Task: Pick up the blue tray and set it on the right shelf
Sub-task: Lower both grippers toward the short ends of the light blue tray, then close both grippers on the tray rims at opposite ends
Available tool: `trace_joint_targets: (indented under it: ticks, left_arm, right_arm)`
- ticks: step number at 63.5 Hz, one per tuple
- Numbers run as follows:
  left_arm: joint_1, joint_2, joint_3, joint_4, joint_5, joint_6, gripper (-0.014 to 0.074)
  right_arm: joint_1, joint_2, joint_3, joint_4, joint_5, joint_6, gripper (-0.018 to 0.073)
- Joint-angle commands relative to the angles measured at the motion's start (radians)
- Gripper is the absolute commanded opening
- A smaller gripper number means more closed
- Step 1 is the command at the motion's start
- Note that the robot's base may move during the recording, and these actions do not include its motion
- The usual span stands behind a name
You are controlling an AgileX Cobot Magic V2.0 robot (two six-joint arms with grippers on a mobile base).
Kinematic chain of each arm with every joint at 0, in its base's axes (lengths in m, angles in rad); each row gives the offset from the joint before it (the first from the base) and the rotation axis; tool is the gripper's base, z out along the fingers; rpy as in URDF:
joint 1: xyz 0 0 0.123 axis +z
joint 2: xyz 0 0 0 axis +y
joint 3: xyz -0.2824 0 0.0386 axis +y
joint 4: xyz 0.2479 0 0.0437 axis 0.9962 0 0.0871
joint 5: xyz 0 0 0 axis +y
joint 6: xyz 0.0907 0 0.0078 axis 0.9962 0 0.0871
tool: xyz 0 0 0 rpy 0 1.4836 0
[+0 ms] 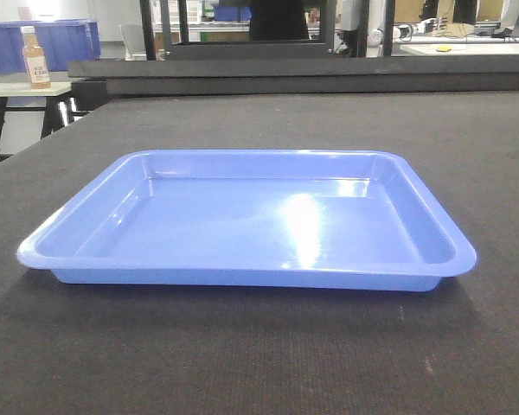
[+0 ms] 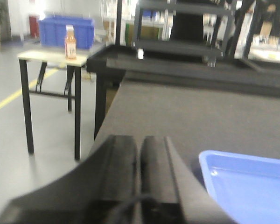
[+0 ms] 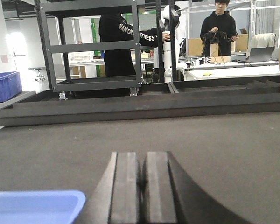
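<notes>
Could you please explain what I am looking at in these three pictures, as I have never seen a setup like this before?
This is a two-armed robot on a mobile base, seen through three cameras at one moment. The front-facing view looks over a dark matted table, where an empty blue tray lies flat. The other two views come from cameras on the wrists, each looking along its gripper. The left gripper sees a tray corner at lower right, the right gripper at lower left, so the tray lies between the arms. Both grippers are shut and hold nothing. Far behind, a bottle and a blue bin stand on a side table.
</notes>
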Motion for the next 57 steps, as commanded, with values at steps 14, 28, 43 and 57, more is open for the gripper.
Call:
trace_joint_targets:
  ticks: [14, 28, 43, 57]
  left_arm:
    - [-0.016, 0.415, -0.359, -0.065, 0.151, 0.012, 0.0391]
    - [-0.179, 0.678, -0.536, -0.159, 0.313, 0.181, 0.0390]
    - [-0.281, 0.980, -0.744, -0.157, 0.501, 0.181, 0.0390]
    - [-0.281, 1.246, -0.974, -0.075, 0.691, 0.057, 0.0388]
  right_arm:
    - [0.041, 0.375, -0.286, 0.001, 0.000, 0.001, 0.0620]
    - [0.261, 0.661, -0.496, 0.002, 0.136, 0.001, 0.0620]
    - [0.398, 0.992, -0.772, 0.003, 0.462, 0.001, 0.0606]
    - [0.399, 1.286, -1.005, 0.005, 0.677, 0.023, 0.0600]
